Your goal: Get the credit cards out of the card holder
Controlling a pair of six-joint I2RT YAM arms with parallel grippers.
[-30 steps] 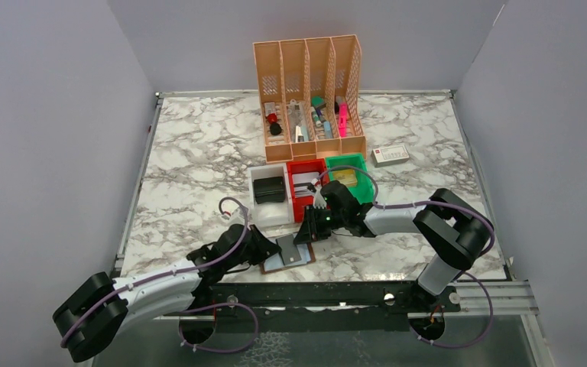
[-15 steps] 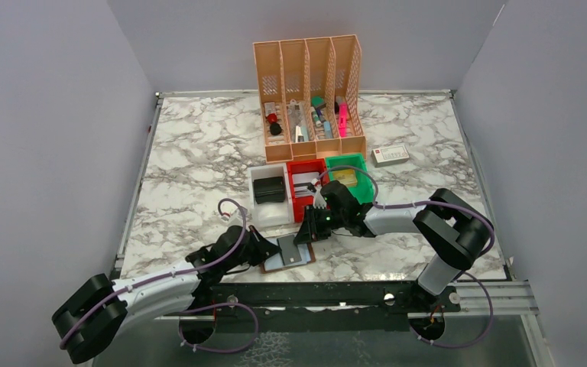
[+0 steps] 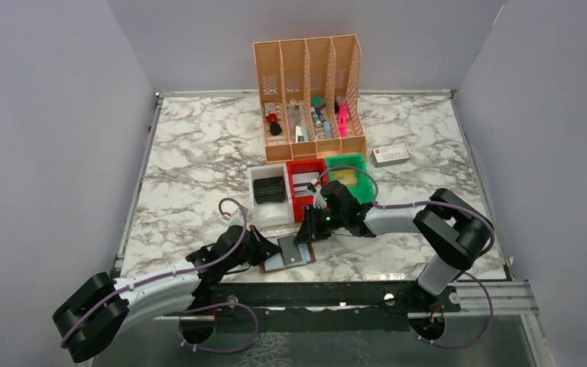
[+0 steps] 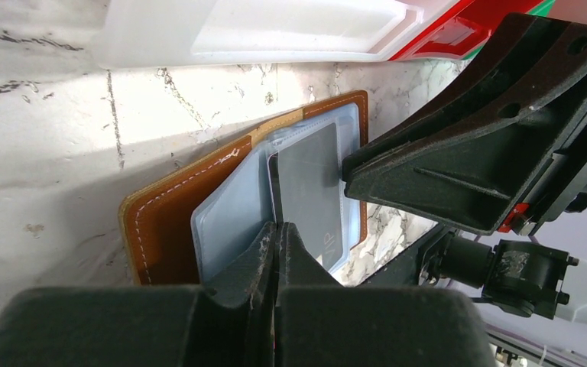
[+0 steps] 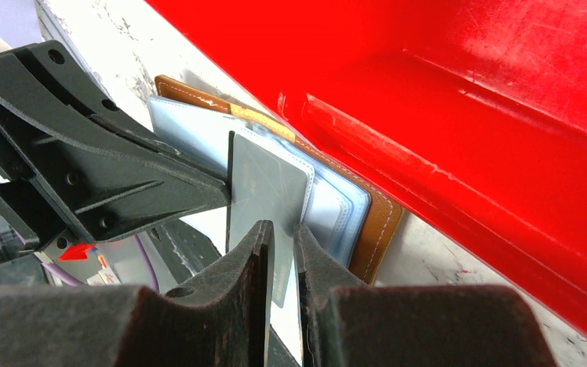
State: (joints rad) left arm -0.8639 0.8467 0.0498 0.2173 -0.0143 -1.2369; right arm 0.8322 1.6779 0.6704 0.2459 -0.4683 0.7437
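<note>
The brown card holder [image 3: 275, 264] lies open near the table's front edge, its bluish sleeves facing up [image 4: 160, 229]. A dark grey credit card [image 3: 292, 251] sticks out of the sleeves [image 4: 309, 183]. My left gripper [image 3: 269, 251] is shut, and the card's left edge runs straight into the seam between its tips [image 4: 279, 227]. My right gripper [image 3: 303, 235] is at the holder's far right corner. Its jaws stand a narrow gap apart [image 5: 281, 228] just over the card [image 5: 267, 183], which shows face-on through the gap. The brown cover [image 5: 374, 222] peeks out beside the sleeves.
A red bin [image 3: 306, 187] [image 5: 466, 115] stands right behind the holder, its wall close to my right fingers. A white bin [image 3: 260, 210] holding a black case and a green bin [image 3: 363, 187] flank it. An orange file rack [image 3: 309, 95] and a white box [image 3: 390, 155] sit further back.
My left jaws have closed at the card's left edge. Neither arm nor the holder has visibly shifted, and the right jaws keep the same narrow gap.
</note>
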